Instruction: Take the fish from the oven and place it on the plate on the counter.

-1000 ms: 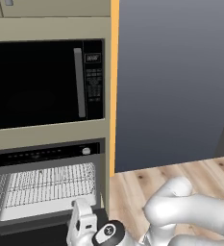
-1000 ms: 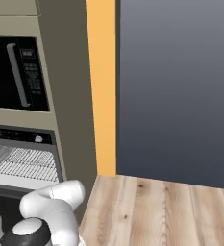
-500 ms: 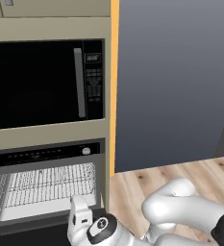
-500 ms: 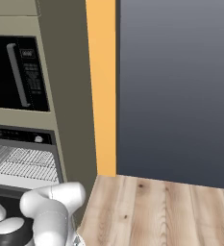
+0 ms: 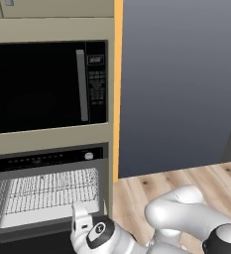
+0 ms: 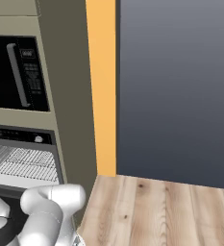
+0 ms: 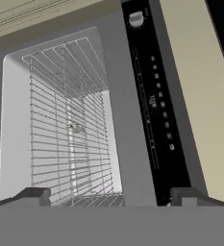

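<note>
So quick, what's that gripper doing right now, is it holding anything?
Gripper: open and empty, its fingertips wide apart, pointing into the open oven.

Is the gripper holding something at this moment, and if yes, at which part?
Nothing is held. The gripper is open and empty, facing the open oven; the fish lies on a wire rack inside, untouched.

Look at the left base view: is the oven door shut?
No: the oven stands open, its pale cavity and grey wire racks in plain sight below the control strip.
</note>
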You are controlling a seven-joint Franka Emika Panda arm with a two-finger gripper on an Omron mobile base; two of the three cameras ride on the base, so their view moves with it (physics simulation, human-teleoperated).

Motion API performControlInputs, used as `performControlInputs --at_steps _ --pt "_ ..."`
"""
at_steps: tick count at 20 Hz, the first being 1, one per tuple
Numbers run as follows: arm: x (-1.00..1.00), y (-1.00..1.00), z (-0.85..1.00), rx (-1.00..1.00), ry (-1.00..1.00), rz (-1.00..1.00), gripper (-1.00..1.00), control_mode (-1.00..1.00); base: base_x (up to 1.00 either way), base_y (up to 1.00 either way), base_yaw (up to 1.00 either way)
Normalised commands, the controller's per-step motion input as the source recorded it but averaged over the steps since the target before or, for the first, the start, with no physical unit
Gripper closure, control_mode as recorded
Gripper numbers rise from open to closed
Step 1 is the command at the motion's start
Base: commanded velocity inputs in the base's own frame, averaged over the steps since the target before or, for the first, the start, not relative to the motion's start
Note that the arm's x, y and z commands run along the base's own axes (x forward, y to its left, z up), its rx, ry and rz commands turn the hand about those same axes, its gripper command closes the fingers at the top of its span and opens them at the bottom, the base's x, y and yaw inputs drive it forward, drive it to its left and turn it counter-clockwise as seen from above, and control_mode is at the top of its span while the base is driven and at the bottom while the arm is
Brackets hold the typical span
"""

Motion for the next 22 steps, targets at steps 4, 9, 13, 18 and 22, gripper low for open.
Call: performControlInputs --at_steps 4,9,13,18,22 --pt "0.06 0.03 -0.40 -0.10 -0.02 -0.02 -1.00 -1.00 0.00 0.00 0.00" --pt "0.09 0.05 -0.11 -0.04 -0.01 -0.01 -1.00 -1.00 0.00 0.00 0.00" --pt "0.06 0.04 -0.09 -0.03 0.00 -0.01 -1.00 -1.00 0.00 0.00 0.00" --pt "0.04 0.03 -0.03 -0.01 0.00 0.00 -1.00 -1.00 0.00 0.00 0.00" --pt "0.00 0.25 -0.10 -0.03 0.00 0.00 -1.00 -1.00 0.00 0.00 0.00"
